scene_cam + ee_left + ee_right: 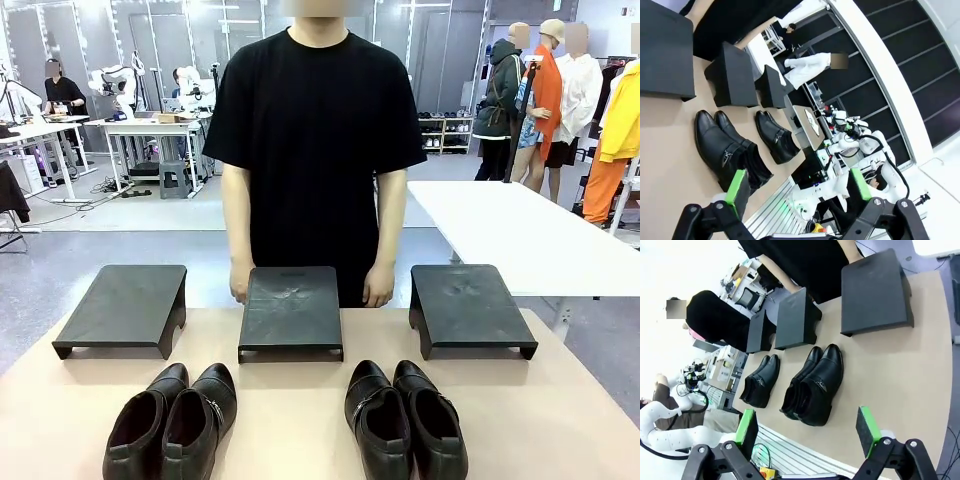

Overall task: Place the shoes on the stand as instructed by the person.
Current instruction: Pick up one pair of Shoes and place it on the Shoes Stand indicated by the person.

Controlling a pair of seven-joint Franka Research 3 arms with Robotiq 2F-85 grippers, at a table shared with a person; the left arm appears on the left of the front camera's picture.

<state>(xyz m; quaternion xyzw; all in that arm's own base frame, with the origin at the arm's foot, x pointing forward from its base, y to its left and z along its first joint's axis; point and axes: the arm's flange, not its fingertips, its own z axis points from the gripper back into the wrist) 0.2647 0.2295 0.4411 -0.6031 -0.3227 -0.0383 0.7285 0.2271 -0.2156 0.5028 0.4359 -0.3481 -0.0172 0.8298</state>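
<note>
Ahead of your right claw, fingers apart, lies one shoe pair; your left claw, also apart, faces the other pair. The person points at no stand yet, so you may choose wrong; the glossy leather may slip.

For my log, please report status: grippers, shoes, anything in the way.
Left gripper, right gripper open, holding nothing. Both pairs of glossy black leather shoes on tan table, off the black stands. Person's hands behind middle stand.
</note>
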